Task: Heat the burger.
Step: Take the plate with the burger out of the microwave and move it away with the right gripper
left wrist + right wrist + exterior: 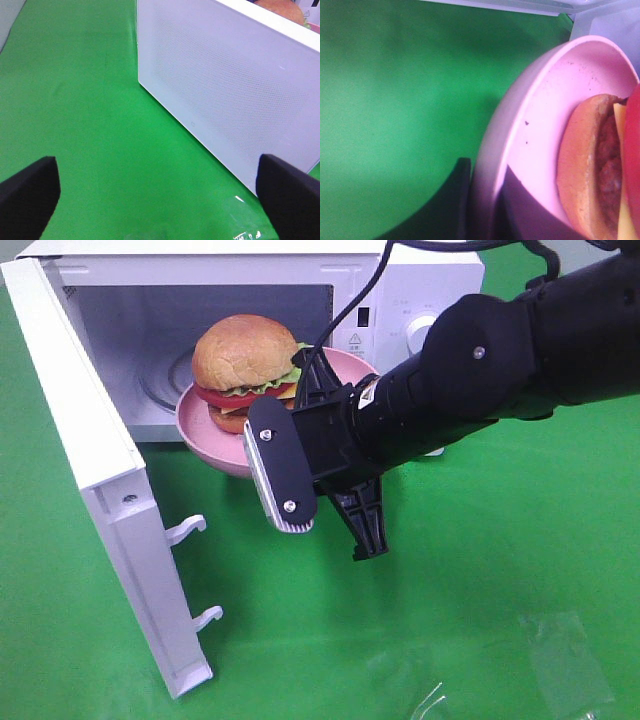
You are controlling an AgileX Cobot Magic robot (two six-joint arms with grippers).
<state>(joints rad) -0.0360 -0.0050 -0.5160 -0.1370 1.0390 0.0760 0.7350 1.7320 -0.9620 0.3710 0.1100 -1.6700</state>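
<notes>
The burger sits on a pink plate at the mouth of the open microwave, the plate held up in front of the opening over the green cloth. The right gripper has its fingers closed narrowly on the plate's rim, one inside and one outside. The left gripper hangs over the cloth with its fingers spread wide and holding nothing, near what looks like the microwave door.
</notes>
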